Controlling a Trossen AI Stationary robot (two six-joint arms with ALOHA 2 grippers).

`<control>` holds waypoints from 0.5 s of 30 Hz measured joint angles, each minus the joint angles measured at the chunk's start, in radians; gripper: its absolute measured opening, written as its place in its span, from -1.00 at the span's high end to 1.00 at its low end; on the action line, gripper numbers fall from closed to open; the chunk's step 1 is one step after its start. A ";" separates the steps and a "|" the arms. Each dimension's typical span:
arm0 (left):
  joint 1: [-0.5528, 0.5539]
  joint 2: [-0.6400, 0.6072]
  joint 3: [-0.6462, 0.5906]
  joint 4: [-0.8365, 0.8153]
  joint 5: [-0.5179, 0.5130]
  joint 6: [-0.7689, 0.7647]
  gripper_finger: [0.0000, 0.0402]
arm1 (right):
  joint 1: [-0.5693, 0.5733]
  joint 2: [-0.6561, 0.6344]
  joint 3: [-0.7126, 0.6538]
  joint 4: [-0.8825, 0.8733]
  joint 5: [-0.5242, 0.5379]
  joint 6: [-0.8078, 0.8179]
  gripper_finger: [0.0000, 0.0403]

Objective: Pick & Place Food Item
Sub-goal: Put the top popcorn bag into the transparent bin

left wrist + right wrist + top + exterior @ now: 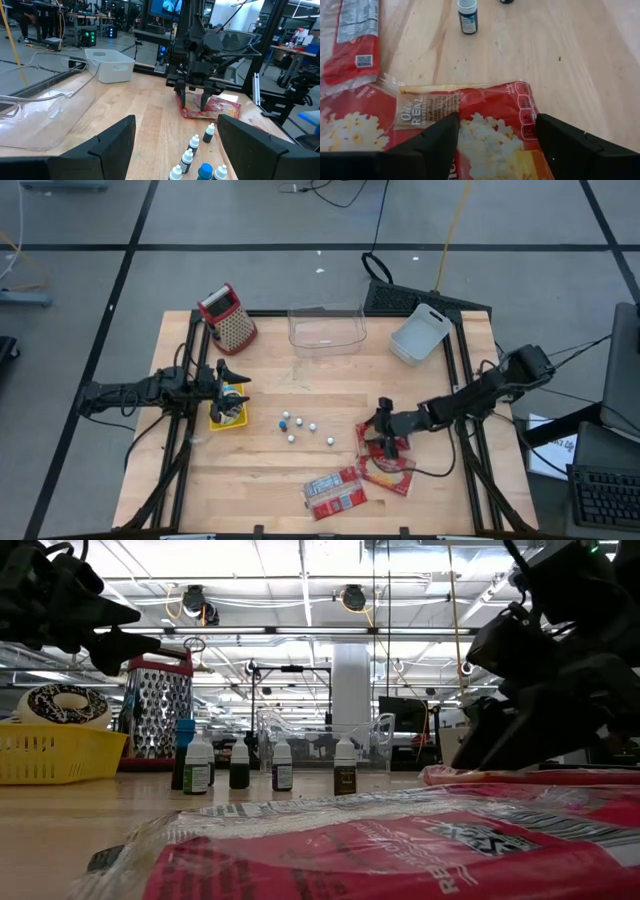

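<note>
Item: popcorn bag point(485, 130), red, lying flat near the table's point(270, 480) right front, partly over a second like bag.

My right gripper point(385, 432): poised directly above the bag, fingers point(437, 142) spread wide to either side of its upper edge, holding nothing.

My left gripper point(228, 372): waiting over the yellow basket point(228, 418) at the left, fingers apart, empty.

Also present: small bottles point(298, 426) mid-table; another red packet point(335, 490) near the front edge; clear tub point(326, 330) and white bin point(420, 333) at the back; grater point(229, 315).

Handling note, my judgement: the film is thin and slippery. I should drop straight down, press lightly so a fold rises between the fingers, then close on that fold only, well clear of the bag beneath. Lift slowly; if both bags rise, release and regrip.
</note>
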 joint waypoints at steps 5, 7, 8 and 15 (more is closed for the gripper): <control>0.000 0.000 0.000 0.000 0.000 0.000 -0.40 | -0.034 0.000 0.000 -0.005 -0.063 0.040 -0.06; 0.000 0.000 0.000 0.000 0.000 0.000 -0.40 | -0.046 0.000 0.000 -0.007 -0.084 0.052 0.06; 0.000 0.000 0.000 0.000 0.000 0.000 -0.40 | -0.051 0.000 0.000 -0.009 -0.091 0.055 0.12; 0.000 0.000 0.000 0.000 0.000 0.000 -0.40 | -0.075 0.000 0.000 -0.013 -0.105 0.048 0.58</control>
